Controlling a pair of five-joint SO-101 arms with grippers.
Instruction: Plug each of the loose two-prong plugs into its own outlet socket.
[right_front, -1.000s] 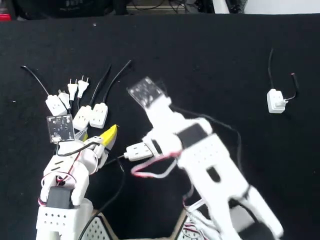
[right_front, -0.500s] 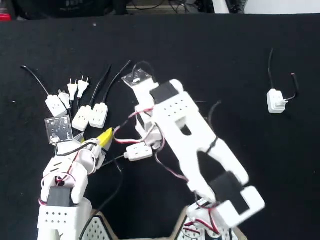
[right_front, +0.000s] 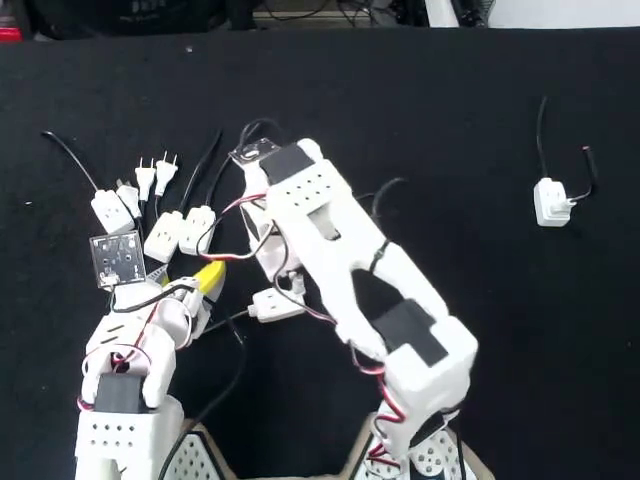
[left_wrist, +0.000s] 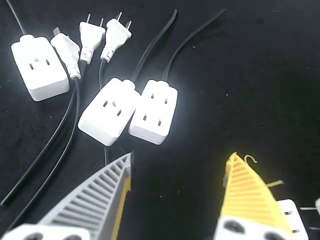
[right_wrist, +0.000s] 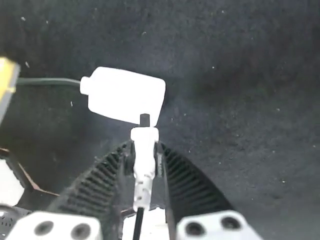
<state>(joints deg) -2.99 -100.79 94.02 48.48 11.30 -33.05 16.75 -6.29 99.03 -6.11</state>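
Right gripper (right_wrist: 144, 150): clenched on white 2-prong plug (right_wrist: 144, 135), tip at white rectangular outlet block (right_wrist: 124, 95), apparently not seated.
Left gripper (left_wrist: 180, 159): released.
Remaining: at least 2 loose white plugs (left_wrist: 116, 34).

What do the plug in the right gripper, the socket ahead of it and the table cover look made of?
Plug: white moulded plastic, smooth; the dark tip is probably a metal prong. Socket: likely the same hard white plastic, rounded edges, slight sheen. Table cover: black and matte, probably cloth or felt, with pale lint specks on it.
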